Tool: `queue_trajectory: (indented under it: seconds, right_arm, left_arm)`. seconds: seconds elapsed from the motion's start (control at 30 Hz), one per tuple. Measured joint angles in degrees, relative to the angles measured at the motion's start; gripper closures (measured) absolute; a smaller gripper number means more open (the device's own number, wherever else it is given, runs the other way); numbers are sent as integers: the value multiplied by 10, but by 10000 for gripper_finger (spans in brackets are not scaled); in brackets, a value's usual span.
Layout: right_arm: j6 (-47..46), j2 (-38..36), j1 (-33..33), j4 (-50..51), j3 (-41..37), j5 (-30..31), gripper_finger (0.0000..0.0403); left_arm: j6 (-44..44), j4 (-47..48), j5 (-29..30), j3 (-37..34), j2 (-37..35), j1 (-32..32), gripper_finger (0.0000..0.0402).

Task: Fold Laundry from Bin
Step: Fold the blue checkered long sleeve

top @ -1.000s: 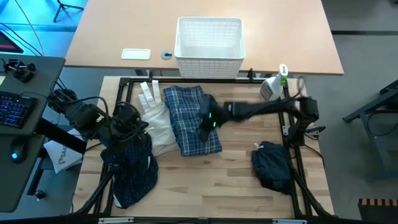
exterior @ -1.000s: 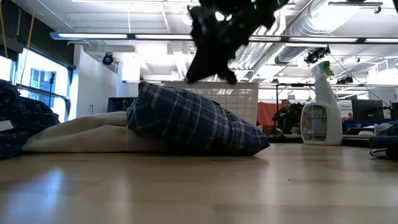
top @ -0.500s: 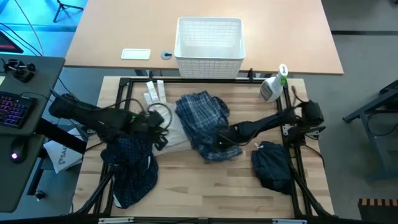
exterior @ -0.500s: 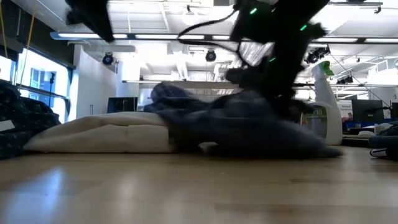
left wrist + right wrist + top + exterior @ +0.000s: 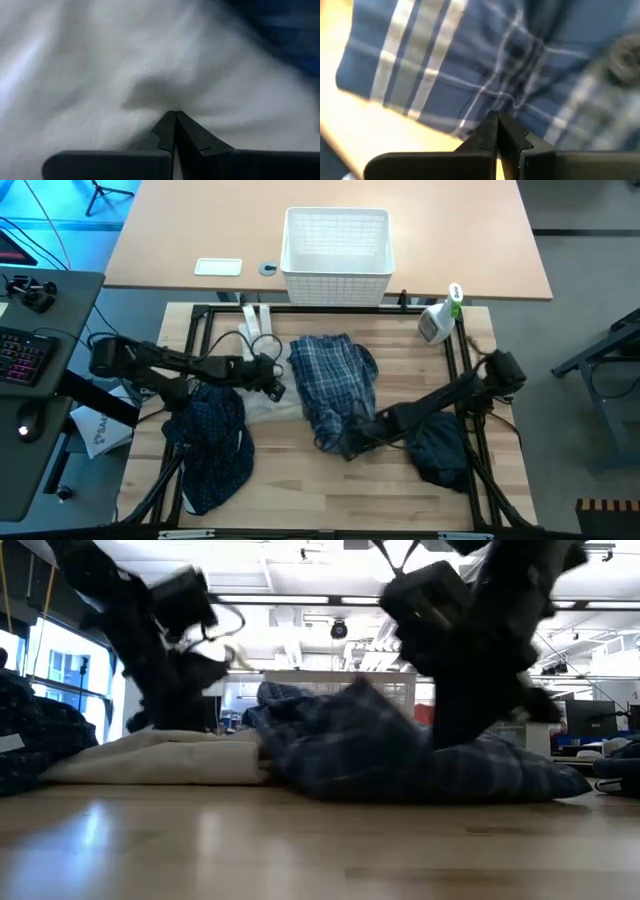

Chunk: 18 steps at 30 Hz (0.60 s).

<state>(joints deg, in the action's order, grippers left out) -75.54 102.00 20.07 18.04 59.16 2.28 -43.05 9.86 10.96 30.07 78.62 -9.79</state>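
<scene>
The blue-and-white plaid shirt (image 5: 335,385) (image 5: 400,755) lies rumpled mid-table, its far part beside the cream cloth bag (image 5: 262,408) (image 5: 160,760). My right gripper (image 5: 347,442) (image 5: 496,116) is shut at the shirt's near end. My left gripper (image 5: 274,388) (image 5: 175,116) is shut, over the bag. The dotted navy shirt (image 5: 215,440) is heaped at the table's left. The dark navy piece (image 5: 440,448) sits at the right. The white lattice bin (image 5: 337,242) stands on the desk beyond. My left gripper has its shut fingertips on the cream bag's upper cloth (image 5: 150,95), coming from the table's left and slanting down. Whether any cloth is caught between the fingers I cannot tell. The bag lies flat on the table. My right gripper pinches the plaid shirt near its near edge (image 5: 512,102), slanting down from the table's right. One layer or several, I cannot tell. The shirt lies on the table, stretched from the fingers toward the far side.
A spray bottle (image 5: 437,320) stands at the far right corner. A black frame rail (image 5: 200,312) runs round the wooden top. Bare wood (image 5: 330,490) lies along the near edge. The bag's loop handles (image 5: 255,318) point toward the far rail.
My right gripper has come down onto the plaid shirt and moved toward the near edge, dragging the shirt with it. The folded bundle has come open and now lies longer, mostly off the cream bag. My left gripper has moved right, from above the dotted shirt onto the bag.
</scene>
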Motion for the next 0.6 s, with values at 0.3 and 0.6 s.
queue_trajectory:
  seconds: [0.3,0.6]
  right_arm:
    - [229,-60,-124,-213,0,-52,403]
    - [296,-67,-267,-198,1,-51,403]
  left_arm:
    - [56,178,73,-7,-69,-139,401]
    - [34,233,65,37,-233,-133,402]
